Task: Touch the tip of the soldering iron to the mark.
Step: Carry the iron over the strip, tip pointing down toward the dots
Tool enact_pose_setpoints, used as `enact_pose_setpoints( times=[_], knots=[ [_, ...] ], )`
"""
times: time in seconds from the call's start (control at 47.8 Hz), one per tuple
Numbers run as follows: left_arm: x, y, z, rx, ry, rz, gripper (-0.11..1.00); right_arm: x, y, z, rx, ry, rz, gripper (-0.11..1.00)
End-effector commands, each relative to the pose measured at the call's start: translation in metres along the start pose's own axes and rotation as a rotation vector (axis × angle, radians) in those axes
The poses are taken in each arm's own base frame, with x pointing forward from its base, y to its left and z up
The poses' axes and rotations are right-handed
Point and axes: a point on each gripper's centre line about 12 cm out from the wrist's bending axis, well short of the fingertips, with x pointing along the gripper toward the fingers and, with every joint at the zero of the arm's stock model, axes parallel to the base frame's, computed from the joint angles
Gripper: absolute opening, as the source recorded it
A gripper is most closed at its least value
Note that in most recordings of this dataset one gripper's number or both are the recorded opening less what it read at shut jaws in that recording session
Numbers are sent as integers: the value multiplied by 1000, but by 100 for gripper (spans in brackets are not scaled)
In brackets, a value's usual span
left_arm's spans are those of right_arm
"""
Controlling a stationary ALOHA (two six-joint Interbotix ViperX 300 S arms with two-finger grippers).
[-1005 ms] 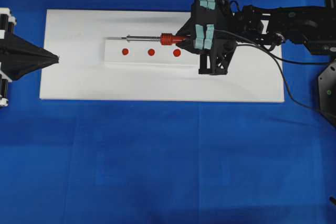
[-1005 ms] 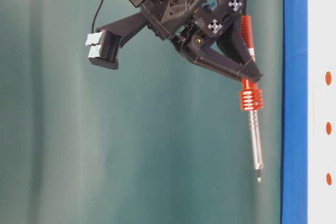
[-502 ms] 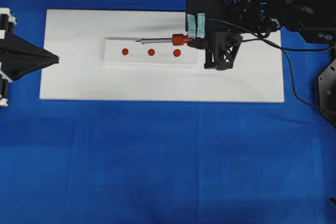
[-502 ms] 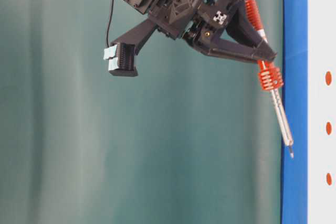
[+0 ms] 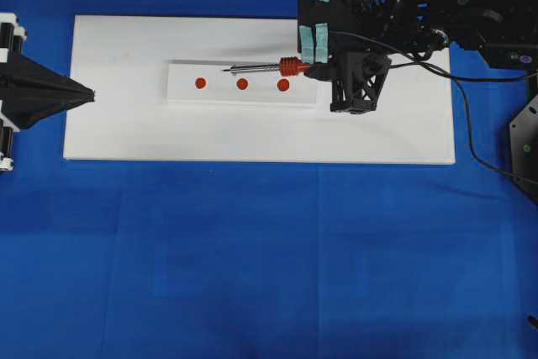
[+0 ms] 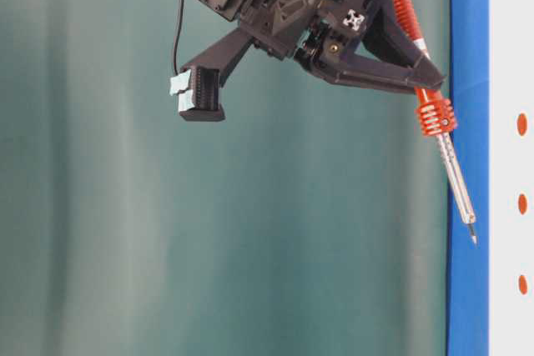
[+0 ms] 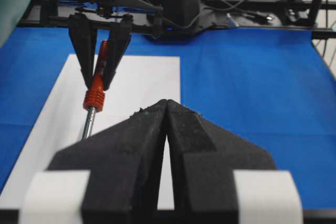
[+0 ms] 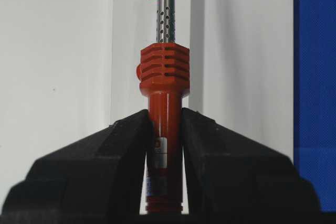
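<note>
Blue cloth is covering the table, with a white board [image 5: 126, 136] lying across its far half.

We are gripping the soldering iron [image 5: 290, 65] by its orange-red handle in our right gripper [image 5: 313, 69], jaws clamped on it, near the board's far edge. Its shaft is slanting down over the white block [image 5: 185, 94], tip just short of the mark [image 5: 242, 84], not touching. Our left gripper [image 5: 84, 92] is resting closed at the board's left edge.

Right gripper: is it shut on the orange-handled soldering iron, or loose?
Shut on it. In the right wrist view both black jaws of the right gripper press against the orange-handled soldering iron, with no gap on either side.
</note>
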Motion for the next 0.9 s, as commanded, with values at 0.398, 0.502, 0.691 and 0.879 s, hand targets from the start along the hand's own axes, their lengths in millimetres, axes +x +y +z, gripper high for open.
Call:
enact_pose_setpoints(
  times=[0.398, 0.502, 0.691, 0.879],
  knots=[
    [1, 0, 3, 0, -11, 0, 0, -7, 0, 13, -8, -45, -5, 6],
    [1, 0, 3, 0, -12, 0, 0, -7, 1, 14, -10, -47, -5, 6],
    [1, 0, 3, 1, -11, -2, 0, -7, 1, 14, -11, -48, -4, 6],
    [1, 0, 4, 1, -12, -2, 0, -3, 7, 18, -24, -61, 3, 6]
  ],
)
